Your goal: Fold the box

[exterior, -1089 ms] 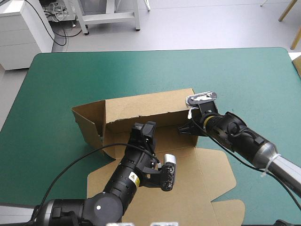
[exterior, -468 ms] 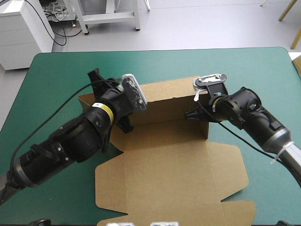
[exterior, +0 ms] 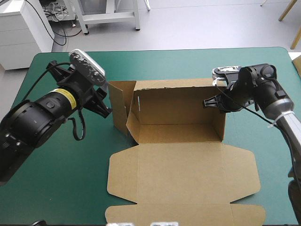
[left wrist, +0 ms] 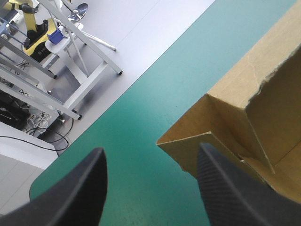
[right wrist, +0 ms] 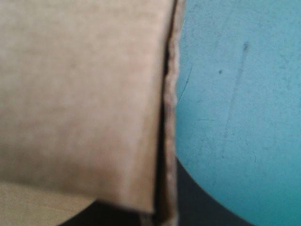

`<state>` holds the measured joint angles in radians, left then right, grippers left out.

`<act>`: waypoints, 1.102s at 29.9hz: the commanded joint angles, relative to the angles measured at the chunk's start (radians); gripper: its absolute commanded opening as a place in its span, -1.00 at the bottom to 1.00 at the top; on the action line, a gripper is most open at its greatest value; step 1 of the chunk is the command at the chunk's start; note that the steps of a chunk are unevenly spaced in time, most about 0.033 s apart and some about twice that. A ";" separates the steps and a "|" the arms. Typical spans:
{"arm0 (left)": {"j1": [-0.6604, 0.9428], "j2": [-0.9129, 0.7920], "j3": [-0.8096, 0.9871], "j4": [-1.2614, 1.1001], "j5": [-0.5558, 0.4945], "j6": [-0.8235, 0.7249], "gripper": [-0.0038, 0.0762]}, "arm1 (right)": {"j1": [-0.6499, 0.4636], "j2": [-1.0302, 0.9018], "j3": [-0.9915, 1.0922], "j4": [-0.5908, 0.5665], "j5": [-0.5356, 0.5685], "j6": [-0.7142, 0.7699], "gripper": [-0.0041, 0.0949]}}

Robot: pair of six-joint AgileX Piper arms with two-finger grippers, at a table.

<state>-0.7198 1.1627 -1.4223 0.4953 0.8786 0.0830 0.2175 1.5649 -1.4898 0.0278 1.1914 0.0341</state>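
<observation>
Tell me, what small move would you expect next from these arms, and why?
Probably the left gripper should ease toward the box and close on its left end wall, which splays outward. It is open just beside that wall, while the right gripper is shut on the right wall, holding it upright; the lid lies flat.

A brown cardboard box (exterior: 178, 132), half raised into an open tray, sits mid-frame. Its rear wall (exterior: 178, 101) and right wall (exterior: 219, 125) stand upright, the left flap (exterior: 120, 108) splays outward, and the tabbed lid (exterior: 183, 181) lies flat toward the lower edge.
</observation>
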 commanded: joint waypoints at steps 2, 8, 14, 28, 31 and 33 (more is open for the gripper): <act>0.066 -0.096 0.084 -0.045 -0.101 -0.042 0.10 | -0.011 0.047 -0.068 0.027 -0.023 -0.042 -0.96; 0.122 -0.258 0.375 -0.056 -0.168 -0.142 0.09 | -0.011 0.174 -0.109 0.023 -0.023 -0.074 -0.96; 0.122 -0.477 0.645 -0.063 -0.190 -0.245 -0.58 | -0.011 0.275 -0.127 0.021 -0.053 -0.104 -0.96; 0.122 -0.950 0.882 -0.247 -0.078 -0.265 -0.91 | -0.011 0.326 -0.129 0.021 -0.155 -0.123 -0.95; 0.122 -0.987 0.899 -0.247 -0.066 -0.265 -0.92 | -0.011 0.326 -0.144 0.021 -0.140 -0.131 -0.89; 0.122 -0.992 0.899 -0.240 -0.061 -0.265 -0.92 | -0.011 0.326 -0.169 0.021 -0.128 -0.131 -0.80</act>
<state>-0.6005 0.1647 -0.5032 0.2437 0.8768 -0.1835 0.2042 1.9018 -1.6371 0.0426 0.9712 -0.0645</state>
